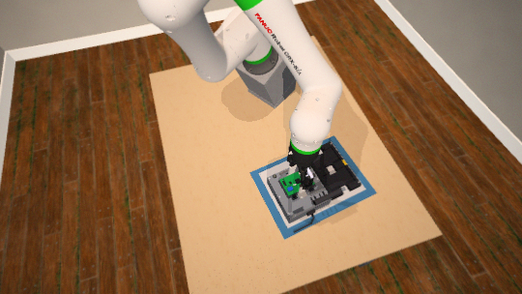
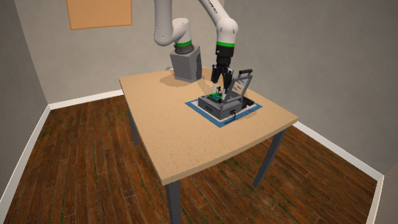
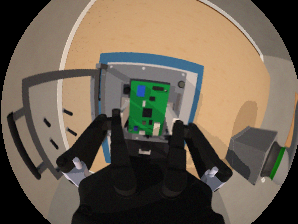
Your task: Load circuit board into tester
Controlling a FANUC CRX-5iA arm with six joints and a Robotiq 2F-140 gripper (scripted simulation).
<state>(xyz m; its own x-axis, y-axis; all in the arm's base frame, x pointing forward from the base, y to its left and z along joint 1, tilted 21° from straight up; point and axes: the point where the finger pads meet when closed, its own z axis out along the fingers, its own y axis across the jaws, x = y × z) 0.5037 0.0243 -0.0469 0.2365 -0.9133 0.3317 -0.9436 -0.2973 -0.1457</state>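
Black gripper (image 3: 147, 127) nearest, 2 fingers at mid spread, clamped on long edges of 1 circuit board (image 3: 147, 99). Green rect. board, face up, w/ small dark chips, a blue spot and a white part at the end nearest the wrist cam. Held low over top plate of 1 grey box-shaped tester (image 2: 215, 107); seated on pins or not, can't tell. 1 lid (image 3: 53, 78), open grey frame w/ bars, standing up beside the gripper, black handle (image 2: 245, 71) on top. Behind the lid 1 black tray (image 1: 333, 155), flat, blocky. Tester and tray on 1 blue-edged white mat (image 1: 285, 231). All on 1 tan speckled table (image 2: 177, 129), 3 dark legs visible. Further back 1 grey pedestal (image 2: 186, 66) under 1 glossy white arm w/ green rings. Dark wood plank floor (image 2: 74, 166), grey walls, 1 orange panel (image 2: 99, 12) on far wall.
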